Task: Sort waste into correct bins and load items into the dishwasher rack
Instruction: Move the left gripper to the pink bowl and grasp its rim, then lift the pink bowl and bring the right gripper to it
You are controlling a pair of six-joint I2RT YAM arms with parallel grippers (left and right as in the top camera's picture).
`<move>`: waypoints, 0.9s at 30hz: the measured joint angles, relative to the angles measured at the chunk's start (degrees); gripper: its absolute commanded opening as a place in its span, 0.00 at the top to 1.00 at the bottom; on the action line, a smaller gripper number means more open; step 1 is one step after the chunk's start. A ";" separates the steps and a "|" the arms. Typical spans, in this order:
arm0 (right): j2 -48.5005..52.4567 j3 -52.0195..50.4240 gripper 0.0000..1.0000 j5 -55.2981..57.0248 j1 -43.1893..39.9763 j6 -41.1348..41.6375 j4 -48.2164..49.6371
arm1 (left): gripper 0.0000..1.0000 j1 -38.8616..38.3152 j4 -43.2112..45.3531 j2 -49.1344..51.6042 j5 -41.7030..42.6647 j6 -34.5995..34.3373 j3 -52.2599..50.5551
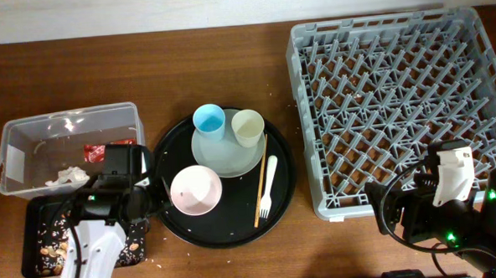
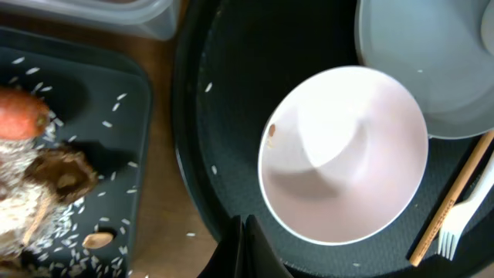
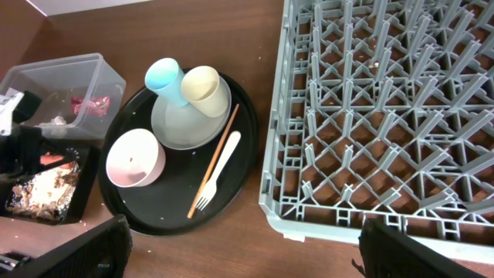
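Bright, even light on a warm brown tabletop (image 1: pixel 227 39), with soft, short shadows.
The overhead view is sharp, with white glare spots on the clear tub (image 1: pixel 69 123) at the far left and a faint sheen along the rim of the round black tray (image 1: pixel 234 205). The left wrist view is close and slightly soft, with a grey shadow pooling inside the bowl (image 2: pixel 343 154). The right wrist view is wide, and the straight bars of the rack (image 3: pixel 386 116) bow towards the edges.

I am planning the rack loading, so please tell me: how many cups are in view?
2. The light blue cup stands at the pale plate's far rim; the cream cup is beside it, toward the rack. Both are on the round black tray. No other seems hidden.
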 measured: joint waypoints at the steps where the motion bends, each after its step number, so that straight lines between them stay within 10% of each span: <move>1: 0.00 0.00 0.04 0.17 0.00 -0.02 0.02 | 0.82 0.00 1.03 0.98 0.68 0.02 -0.04; 4: 0.00 0.00 0.02 0.96 0.00 -0.02 0.02 | 0.63 0.00 2.73 2.80 1.70 0.20 -0.04; 23: 0.13 0.00 0.01 1.25 0.00 -0.02 -1.05 | 0.57 -7.87 7.52 12.98 -3.28 -0.02 -1.42; 27: 0.15 0.00 0.01 1.25 0.00 0.00 -1.49 | 0.69 -7.87 10.99 13.07 -3.37 -1.62 -5.88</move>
